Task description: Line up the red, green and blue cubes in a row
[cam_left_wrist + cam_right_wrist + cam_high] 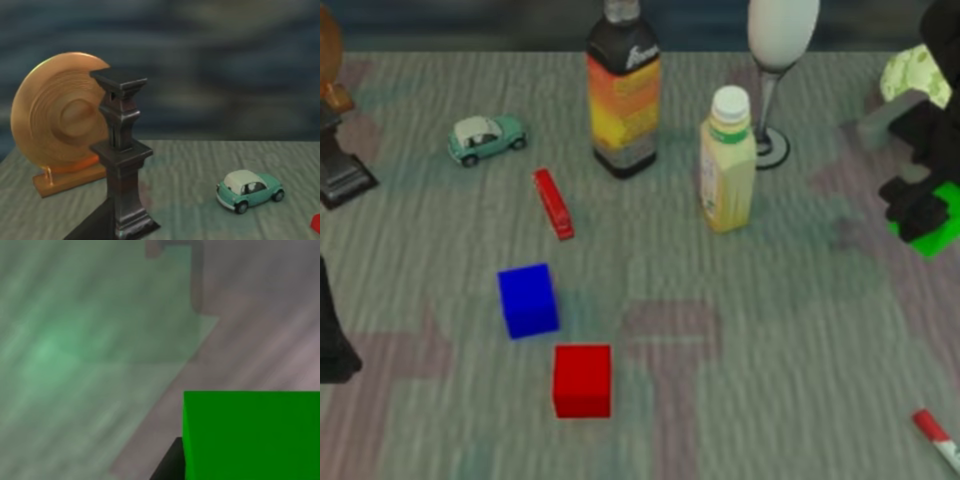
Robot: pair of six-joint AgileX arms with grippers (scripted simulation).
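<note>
The right gripper [923,212] is sitting at the right edge of the table [770,340], well to the right of the yellow juice bottle [727,165], and it's clamping the green cube [938,222]. In the right wrist view the green cube [250,435] is filling the corner right up against a dark finger [167,462], looking lifted off the tabletop.

The blue cube [528,300] is lying down and to the left of the juice bottle, and the red cube [582,380] is sitting just beside the blue one, nearer the camera side, nearly touching at the corners.

The left arm [332,330] is parking at the left edge, far from the bottle; can't tell what its claw is doing
</note>
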